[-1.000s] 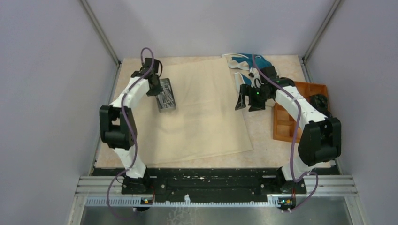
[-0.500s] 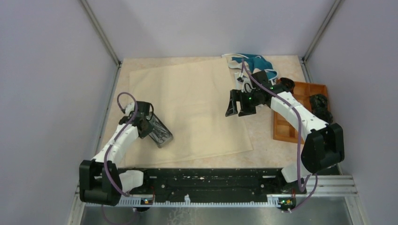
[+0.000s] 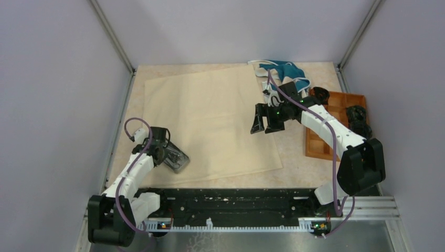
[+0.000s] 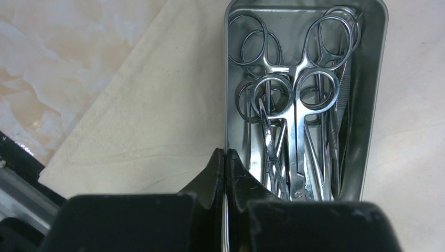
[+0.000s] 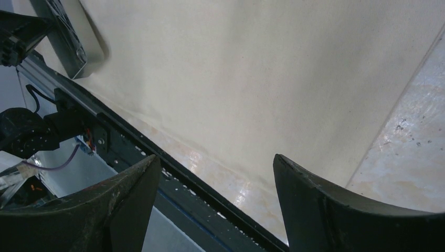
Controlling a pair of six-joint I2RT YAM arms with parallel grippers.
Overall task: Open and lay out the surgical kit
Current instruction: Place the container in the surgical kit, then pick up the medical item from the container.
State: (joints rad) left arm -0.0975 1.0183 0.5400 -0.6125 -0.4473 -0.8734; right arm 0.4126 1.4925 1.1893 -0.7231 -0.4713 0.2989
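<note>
Tray [image 3: 178, 160] has moved since a second ago, from the far-left part of the cloth [image 3: 215, 115] down to its near-left corner. It was carried by the left gripper [image 3: 166, 154] as that arm folded back toward its base. Right gripper [image 3: 264, 125] has drifted slightly left and now sits above the cloth's right side.

Left gripper: jaws pinched tight on the tray's left long wall, one finger inside and one outside (wrist view). Tray sits at an angle to the cloth's edges. Cannot tell whether it rests on the cloth or is held just off it.

Tray: steel, rounded corners. Inside is a pile of ring-handled instruments [image 4: 297, 126] laid lengthwise, rings toward the far end and tips toward the gripper. Thin straight tweezers [image 4: 342, 105] lie along the right wall.

Right gripper: jaws wide apart with nothing between them. It hangs over the cloth near where the bare table [image 3: 294, 152] begins. Its wrist view looks along the cloth toward the rail [image 3: 236, 202].

Cloth: beige, spread flat over the table's left and middle. Its near edge lies close to the black rail.

Teal fabric [image 3: 286, 68]: bunched at the far edge, just beyond the right arm.

Orange tray [image 3: 349, 100]: on the table at the right edge, apart from the cloth
</note>
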